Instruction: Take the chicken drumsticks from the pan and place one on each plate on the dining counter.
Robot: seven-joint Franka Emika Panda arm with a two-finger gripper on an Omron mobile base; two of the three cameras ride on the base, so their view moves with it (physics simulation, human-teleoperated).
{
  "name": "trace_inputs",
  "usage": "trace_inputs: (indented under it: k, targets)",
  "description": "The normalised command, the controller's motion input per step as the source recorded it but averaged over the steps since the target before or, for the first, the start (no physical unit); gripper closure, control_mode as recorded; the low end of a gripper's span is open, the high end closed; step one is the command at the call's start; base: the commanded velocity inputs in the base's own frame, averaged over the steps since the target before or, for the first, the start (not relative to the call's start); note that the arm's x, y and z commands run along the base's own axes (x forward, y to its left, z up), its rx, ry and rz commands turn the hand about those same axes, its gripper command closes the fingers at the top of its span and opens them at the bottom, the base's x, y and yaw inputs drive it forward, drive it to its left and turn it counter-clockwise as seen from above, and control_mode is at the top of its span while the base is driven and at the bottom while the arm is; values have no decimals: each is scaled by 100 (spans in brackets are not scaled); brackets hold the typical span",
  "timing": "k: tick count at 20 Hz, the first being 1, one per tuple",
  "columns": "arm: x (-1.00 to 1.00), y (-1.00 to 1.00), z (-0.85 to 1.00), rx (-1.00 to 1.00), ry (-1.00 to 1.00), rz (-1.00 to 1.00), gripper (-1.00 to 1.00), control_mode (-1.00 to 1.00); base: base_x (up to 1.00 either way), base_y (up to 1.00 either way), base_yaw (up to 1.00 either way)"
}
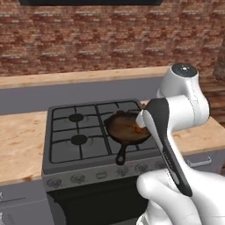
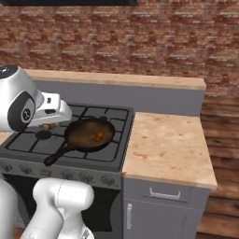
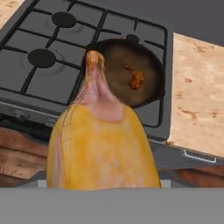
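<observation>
A pale golden-tan chicken drumstick [image 3: 103, 144] hangs large and close in the hand view, lifted clear above the stove front. My gripper [image 2: 46, 124] is shut on it, and its fingertips are hidden behind the meat. In the right base view the hand hovers over the stove's left side, left of the pan. The black pan [image 3: 118, 59] sits on the right burners, handle toward the stove front. An orange-brown drumstick [image 3: 134, 78] lies inside it, also seen as a small orange lump [image 2: 98, 137] [image 1: 139, 129]. The plates and the dining counter are out of view.
The gas stove [image 1: 79, 132] with black grates has two bare burners on its left. A wood-topped worktop [image 2: 168, 144] adjoins it on the right, with a drawer handle [image 2: 164, 194] below. A brick wall [image 2: 140, 42] rises behind a raised wood ledge.
</observation>
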Motion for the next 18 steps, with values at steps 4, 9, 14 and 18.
trace_inputs:
  k: [4, 9, 14, 18]
  targets:
    - [0, 0, 0, 0, 0, 0, 100, 100, -65, -92, 0]
    - [0, 0, 0, 0, 0, 0, 100, 100, -45, -100, 0]
    - [0, 0, 0, 0, 0, 0, 100, 100, -19, -100, 0]
    - [0, 0, 0, 0, 0, 0, 100, 100, -1, -100, 0]
